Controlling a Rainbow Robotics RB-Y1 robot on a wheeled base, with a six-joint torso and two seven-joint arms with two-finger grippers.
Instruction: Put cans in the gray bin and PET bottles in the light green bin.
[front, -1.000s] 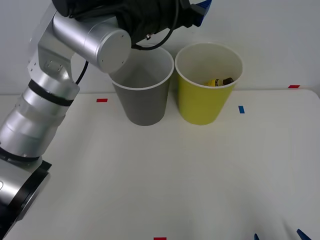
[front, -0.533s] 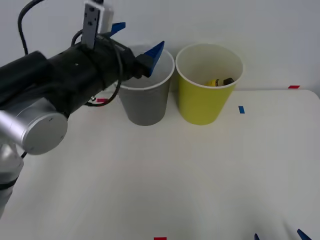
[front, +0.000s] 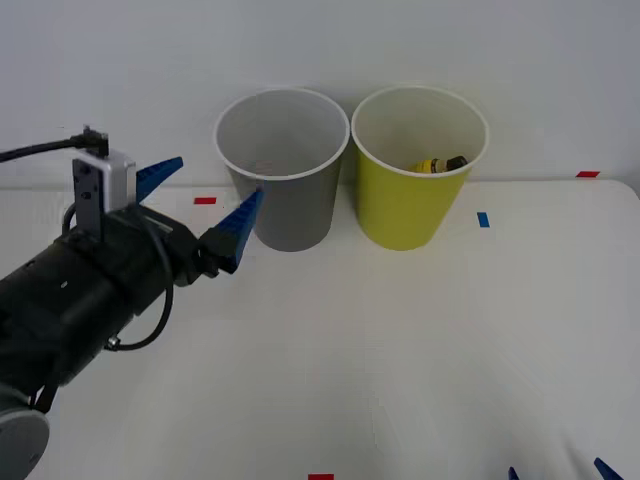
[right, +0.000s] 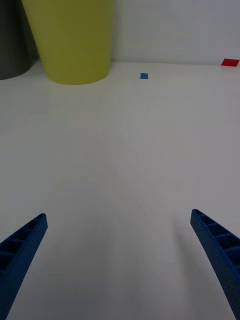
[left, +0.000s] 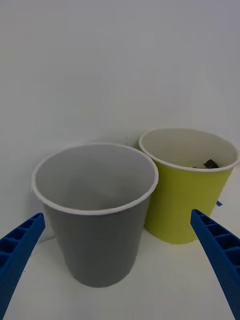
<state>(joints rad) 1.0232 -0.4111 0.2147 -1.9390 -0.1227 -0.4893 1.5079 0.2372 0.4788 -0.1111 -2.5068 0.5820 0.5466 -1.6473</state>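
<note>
Two round tapered bins stand side by side near the far edge of the white worktop (front: 400, 360), their white rims nearly touching. The dark-gray cup-shaped bin (front: 283, 185) is on the left; its pale inside shows no contents that can be made out from the front or the left wrist view. The yellow-green cup-shaped bin (front: 412, 190) is on the right, and inside it lies the small yellow PET bottle with a black screw cap (front: 440, 164), tipped on its side low against the bin's right inner wall.

The left end effector (front: 196, 203) hangs above the worktop's left part, in front and to the left of the gray bin, its blue ribbed fingers spread wide and holding nothing. One fingertip overlaps the gray bin's wall in the front view without clearly touching it. In the left wrist view both bins stand ahead between the spread fingers (left: 20, 247).

The right end effector (front: 555, 472) sits low at the near right corner of the worktop, well apart from the bins, its fingers (right: 220, 255) wide apart and empty above bare worktop.

Small red tape marks (front: 204, 200) and a blue tape mark (front: 483, 219) are stuck to the worktop near the bins.
</note>
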